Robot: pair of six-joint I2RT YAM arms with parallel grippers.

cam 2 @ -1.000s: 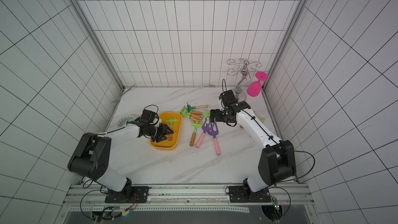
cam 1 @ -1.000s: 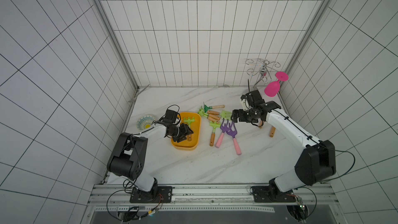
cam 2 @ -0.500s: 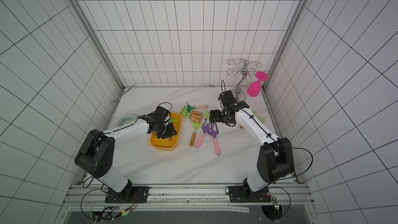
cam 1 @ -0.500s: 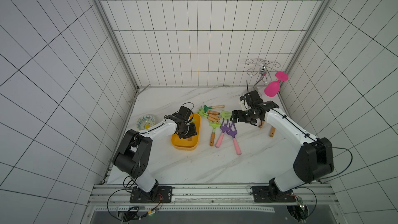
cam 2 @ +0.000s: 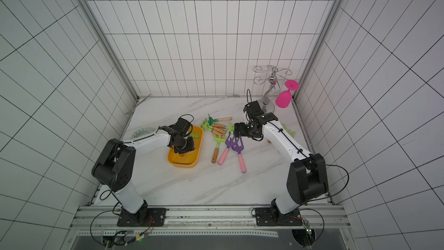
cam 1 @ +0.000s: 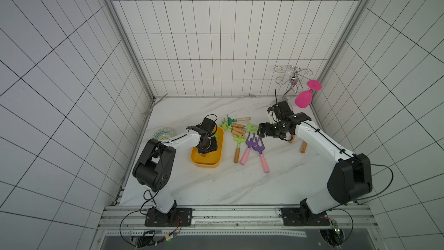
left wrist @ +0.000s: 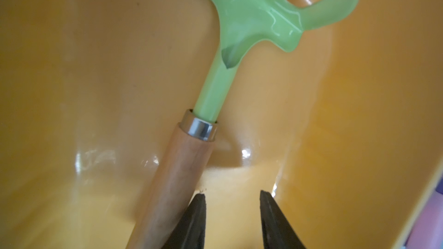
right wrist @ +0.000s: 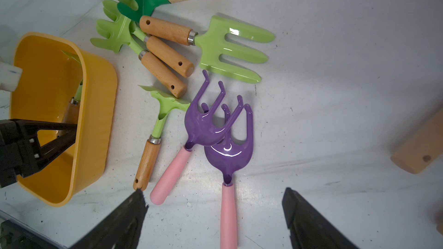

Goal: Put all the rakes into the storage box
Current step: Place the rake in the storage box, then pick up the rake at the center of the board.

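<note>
Left wrist view: the left gripper [left wrist: 231,195] is hanging low inside the storage box [left wrist: 72,73]. Its two black fingers are standing apart with nothing between them. The rake [left wrist: 182,164], with its wooden handle and pale green head, is lying on the yellow floor, the handle just beside one finger. Judging from that, this rake is delivered and the step in hand is backing out. A clean exit is calling for a straight lift with the fingers kept parted, so the near finger is not dragging the handle up the wall or tipping the light tub.

In the right wrist view the right gripper [right wrist: 214,191] is spread wide and empty, hovering over two purple rakes [right wrist: 215,128] with pink handles.

In both top views the arm bases are sitting on a metal rail [cam 1: 235,212] along the lower edge. Beyond it the white marbled tabletop [cam 1: 216,188] is carrying the box left of centre and the loose green tools [cam 1: 236,128] at centre. A small patterned plate [cam 1: 164,133] is lying further left. At the upper right a wire rack [cam 1: 292,78] is standing beside a pink goblet [cam 1: 304,98], which is foot upward. White tiled walls [cam 1: 216,44] are closing in three sides.
</note>
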